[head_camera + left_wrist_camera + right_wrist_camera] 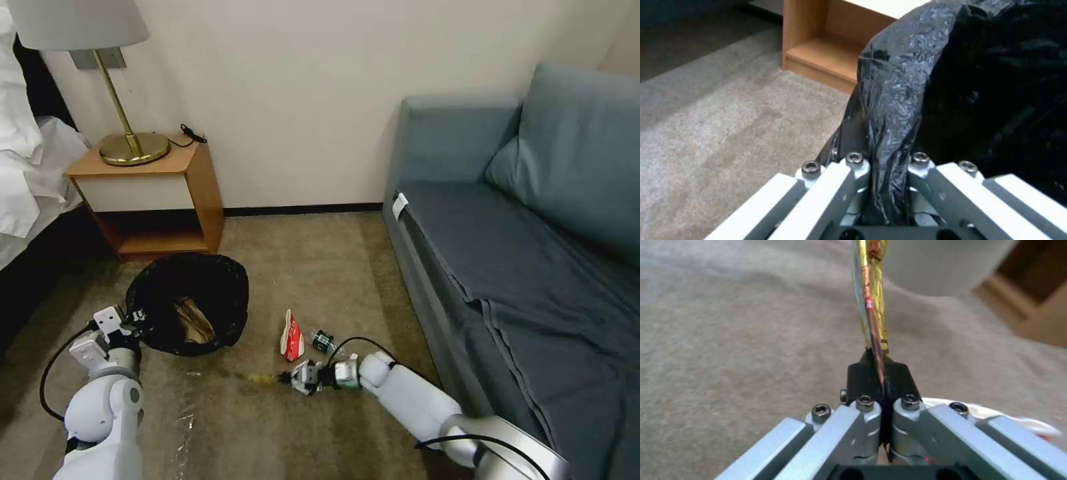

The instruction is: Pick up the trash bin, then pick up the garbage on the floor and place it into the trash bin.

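Nearest the robot, its two white arms reach down toward a beige carpet. The right tool (288,379) sits low over the floor, its black fingertips (878,373) pressed together on the edge of a thin gold-brown snack wrapper (872,290), which sticks out edge-on from the pinch. In the head view the wrapper (261,378) shows as a small yellowish streak just off the carpet, pointing toward the robot's left.

The left tool (137,315) grips the left rim of the trash bin (189,304). Its fingers are closed on a fold of the crinkled black bag (891,110) that lines the bin and drapes over its rim. A piece of crumpled brown paper (193,321) lies inside the bin.

Just beyond the right tool, a red-and-white packet (291,337) stands on the carpet. Beside it, toward the sofa, lies a small bottle with a green label (324,341). Both are near the bin but apart from it.

Farther back, a wooden nightstand (152,200) stands against the wall behind the bin, carrying a brass lamp (133,148). A bed with white linen (23,167) is on the robot's left, and a blue-grey sofa (520,220) runs along its right.
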Controlling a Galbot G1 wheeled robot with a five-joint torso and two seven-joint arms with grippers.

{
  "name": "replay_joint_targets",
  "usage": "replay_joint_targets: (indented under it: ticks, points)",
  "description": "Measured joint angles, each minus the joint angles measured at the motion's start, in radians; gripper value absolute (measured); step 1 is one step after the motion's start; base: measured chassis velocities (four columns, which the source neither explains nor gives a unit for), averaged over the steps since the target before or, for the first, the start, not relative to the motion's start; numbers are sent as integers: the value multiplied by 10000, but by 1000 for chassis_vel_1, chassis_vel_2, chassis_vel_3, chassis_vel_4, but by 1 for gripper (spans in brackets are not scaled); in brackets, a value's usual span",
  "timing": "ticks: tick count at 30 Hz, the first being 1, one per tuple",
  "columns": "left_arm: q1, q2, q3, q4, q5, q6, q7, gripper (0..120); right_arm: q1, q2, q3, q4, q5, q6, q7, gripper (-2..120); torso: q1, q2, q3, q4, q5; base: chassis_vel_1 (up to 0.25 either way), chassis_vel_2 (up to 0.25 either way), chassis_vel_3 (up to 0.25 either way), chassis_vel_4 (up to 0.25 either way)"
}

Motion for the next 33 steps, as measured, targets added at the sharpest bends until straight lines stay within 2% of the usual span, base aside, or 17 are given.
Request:
replay_joint_targets:
  ticks: [2,12,18,19,20,23,26,28,29,30,31,33]
  points:
    - [-122,65,46,97,-25,16,0,3,-262,-331,316,517,131,-65,7,0,0,0,0,1,0,0,0,0,0]
    - [-342,166,196,283,-74,51,3,3,-576,-655,1117,978,192,-77,105,0,0,0,0,1,1,0,0,0,0]
    - [-448,208,287,525,-155,42,70,3,-623,-997,2151,1764,922,-296,689,0,0,0,0,-1,-3,0,0,0,0]
    - [-449,209,289,587,-174,16,89,3,-552,-971,2223,2039,1206,-436,1132,0,0,0,1,-1,-1,0,0,0,0]
    - [-449,209,289,587,-174,16,89,3,-552,-971,2223,2039,1206,-436,1132,0,0,0,1,-1,-1,0,0,0,0]
    - [-341,203,259,641,-217,-61,134,3,-199,-809,1726,2825,1919,-771,2574,0,0,0,0,2,-3,0,0,0,0]
    - [-287,187,249,643,-219,-80,140,3,-51,-780,1304,3112,2184,-883,3147,0,0,0,0,3,-3,0,0,0,0]
    - [-235,143,235,643,-220,-113,151,3,193,-728,396,3820,2648,-1208,4228,0,1,0,0,3,-3,0,0,0,0]
    - [-235,143,235,643,-220,-113,151,3,193,-728,396,3820,2648,-1208,4228,0,1,0,0,3,-3,0,0,0,0]
    - [-233,106,234,643,-220,-114,154,3,360,-718,-288,4425,3150,-1579,4937,0,0,0,1,3,-2,0,0,0,0]
    - [-233,106,234,643,-220,-114,154,3,360,-718,-288,4425,3150,-1579,4937,0,0,0,1,3,-2,0,0,0,0]
    - [-278,56,260,678,-193,-117,152,3,761,-683,-1451,5299,4048,-2163,5968,0,0,0,0,1,-2,0,0,0,0]
